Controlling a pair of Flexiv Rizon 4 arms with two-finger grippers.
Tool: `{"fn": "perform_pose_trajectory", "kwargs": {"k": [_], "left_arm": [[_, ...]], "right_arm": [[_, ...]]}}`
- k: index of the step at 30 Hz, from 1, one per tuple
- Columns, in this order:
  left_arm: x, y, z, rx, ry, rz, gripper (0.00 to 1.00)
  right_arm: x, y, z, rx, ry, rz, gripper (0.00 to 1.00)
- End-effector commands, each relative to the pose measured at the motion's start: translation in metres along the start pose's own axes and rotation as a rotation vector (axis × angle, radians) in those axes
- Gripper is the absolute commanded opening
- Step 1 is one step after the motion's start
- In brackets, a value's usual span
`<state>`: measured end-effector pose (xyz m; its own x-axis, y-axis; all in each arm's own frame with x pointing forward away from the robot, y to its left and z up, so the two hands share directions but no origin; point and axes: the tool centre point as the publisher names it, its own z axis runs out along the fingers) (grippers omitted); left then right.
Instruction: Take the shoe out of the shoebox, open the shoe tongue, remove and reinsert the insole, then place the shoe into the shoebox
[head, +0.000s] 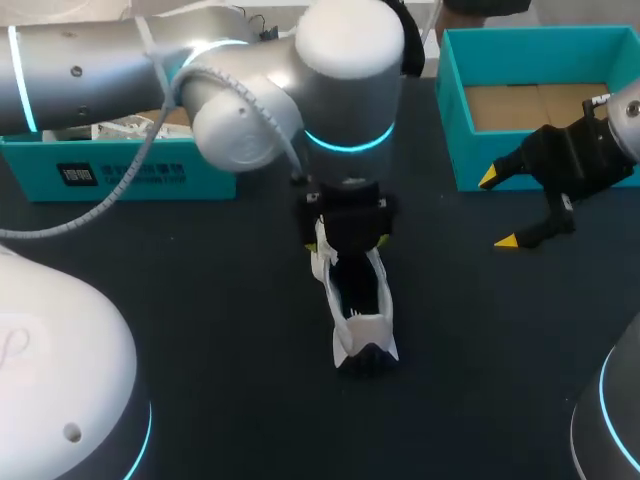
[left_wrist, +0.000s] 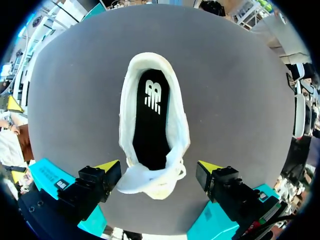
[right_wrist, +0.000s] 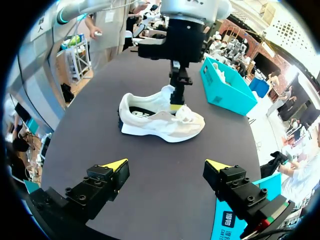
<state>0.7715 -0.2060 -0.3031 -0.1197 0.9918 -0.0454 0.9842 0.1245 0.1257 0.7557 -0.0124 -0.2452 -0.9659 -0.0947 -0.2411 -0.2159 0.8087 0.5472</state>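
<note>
A white sneaker (head: 357, 300) with a black insole (left_wrist: 150, 120) stands upright on the dark table, mid-table in the head view, its black heel toward the near edge. My left gripper (head: 347, 243) hangs open right above its tongue end. In the left wrist view my left gripper (left_wrist: 161, 166) has one yellow tip on each side of the folded-up tongue (left_wrist: 150, 180), touching neither side. My right gripper (head: 497, 210) is open and empty in front of the teal shoebox (head: 455, 110). Ahead of my right gripper (right_wrist: 166, 165) the sneaker (right_wrist: 160, 117) shows side-on.
A second teal box (head: 120, 172) with another white shoe in it lies at the back left, under my left arm. It also shows beyond the shoe, as the teal box (right_wrist: 225, 87), in the right wrist view. Bare table lies between the shoe and my right gripper.
</note>
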Motion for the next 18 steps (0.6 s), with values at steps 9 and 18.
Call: {"fn": "perform_pose_trajectory", "kwargs": {"k": [9,18], "left_arm": [[0.003,0.029,-0.013,-0.04,-0.02,-0.049,1.0],[-0.015,0.034,-0.02,0.009,-0.055,-0.031,1.0]], "right_arm": [[0.0,0.0,0.001,0.003,0.001,0.0,1.0],[0.0,0.0,0.001,0.003,0.001,0.0,1.0]]}}
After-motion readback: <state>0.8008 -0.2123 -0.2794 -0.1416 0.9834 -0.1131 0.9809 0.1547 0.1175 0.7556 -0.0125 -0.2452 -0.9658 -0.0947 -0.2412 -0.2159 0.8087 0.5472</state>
